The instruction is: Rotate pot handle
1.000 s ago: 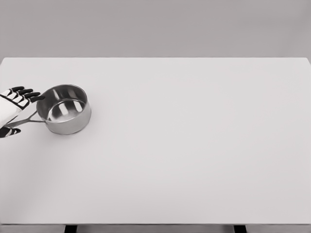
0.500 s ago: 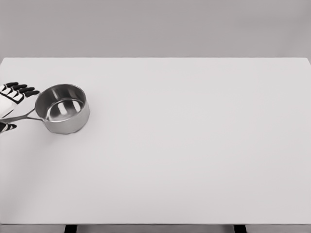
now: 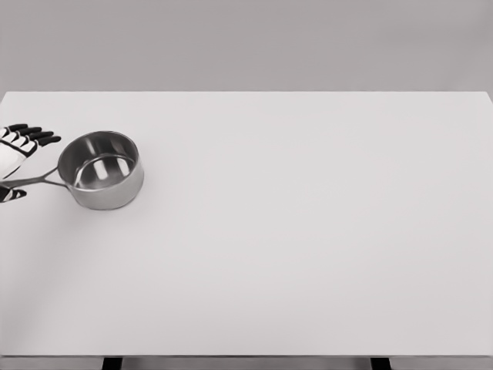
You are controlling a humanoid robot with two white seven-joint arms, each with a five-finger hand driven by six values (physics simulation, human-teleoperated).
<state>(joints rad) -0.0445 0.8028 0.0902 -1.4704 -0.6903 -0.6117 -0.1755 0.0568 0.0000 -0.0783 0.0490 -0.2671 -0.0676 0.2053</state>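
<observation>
Bright, even, soft light on a white table (image 3: 308,254); faint shadows, mild reflections inside the shiny steel pot (image 3: 102,169).

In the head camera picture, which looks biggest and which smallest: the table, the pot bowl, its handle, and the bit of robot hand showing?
1. table
2. pot bowl
3. left hand, cut off by the picture's edge, so only its visible part counts
4. handle

Left robot hand (image 3: 14,158): cut off by the picture's left edge; only the dark fingertips (image 3: 35,137) and part of the white palm show, the arm out of view. Pot handle (image 3: 35,179): its outer end passes behind the hand, so contact between thumb and handle cannot be judged. Worktop (image 3: 308,247): near edge and dark legs cropped at the bottom.
</observation>
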